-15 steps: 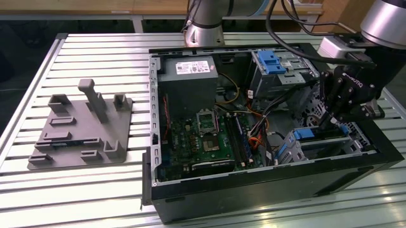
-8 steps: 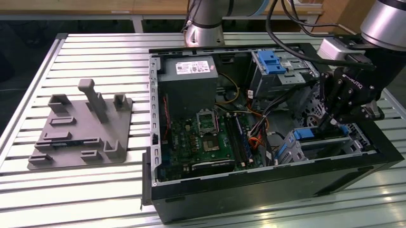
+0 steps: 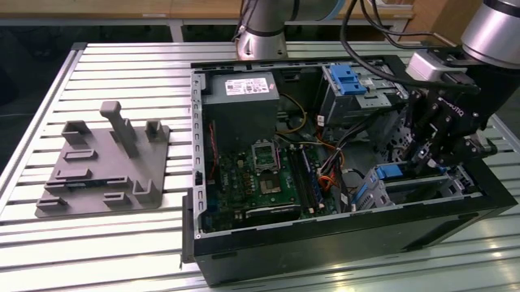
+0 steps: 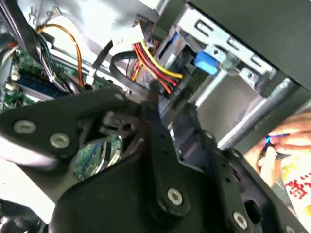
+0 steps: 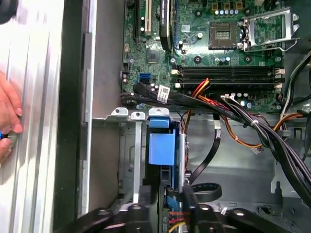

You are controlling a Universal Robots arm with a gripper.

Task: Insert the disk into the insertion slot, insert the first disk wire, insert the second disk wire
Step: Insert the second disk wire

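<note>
- Exterior view: a slatted table (image 3: 122,61) carries an open black case (image 3: 325,243) toward the exterior view's right edge.
- The arm (image 3: 495,30) reaches down into the case's near corner on the exterior view's right.
- A grey fixture (image 3: 97,164) lies near the table's edge on the exterior view's left, well apart from the case.
- A green motherboard (image 3: 252,182) covers the case floor.
- The gripper (image 3: 430,158) hangs just over the slot (image 3: 422,188). In the first wrist view the gripper (image 5: 167,204) straddles the disk's end. Whether it grasps anything, I cannot tell.
- The slot (image 5: 129,160) is grey sheet metal at the case wall.
- The disk (image 5: 160,145), blue-framed, sits inside the slot, on edge.
- A red, yellow and black wire bundle (image 4: 155,63) runs to the gripper (image 4: 170,107) in the second wrist view.
- A hand (image 5: 7,116) rests on the table outside the case.
</note>
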